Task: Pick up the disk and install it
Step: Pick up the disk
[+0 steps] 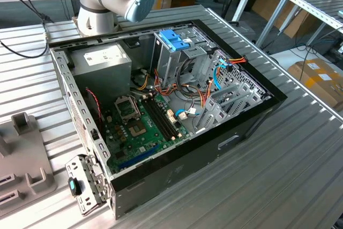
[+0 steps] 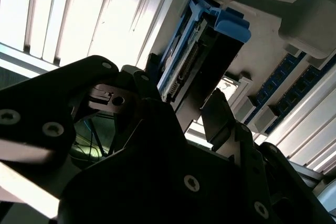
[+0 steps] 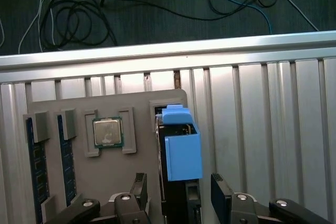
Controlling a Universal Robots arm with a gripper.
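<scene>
The disk (image 3: 181,148) stands on edge in a slot of a grey holder tray (image 3: 142,103); its light-blue carrier faces up. My gripper (image 3: 179,192) hangs just above it, open, with one black finger (image 3: 138,186) on each side of the disk and a gap to both. In the second wrist view the disk (image 2: 207,51) shows edge-on with its blue carrier tab, and a finger (image 2: 219,111) sits close beside it. In the exterior view the open computer case (image 1: 252,127) lies on the table, with the tall metal drive cage (image 1: 177,60) inside it.
The tray also holds a processor chip (image 3: 107,131) and memory sticks (image 3: 65,150). It rests on a ribbed aluminium table (image 3: 262,108) whose edge is near, with cables on the floor (image 3: 79,19) beyond. In the exterior view the tray (image 1: 21,154) sits left of the case.
</scene>
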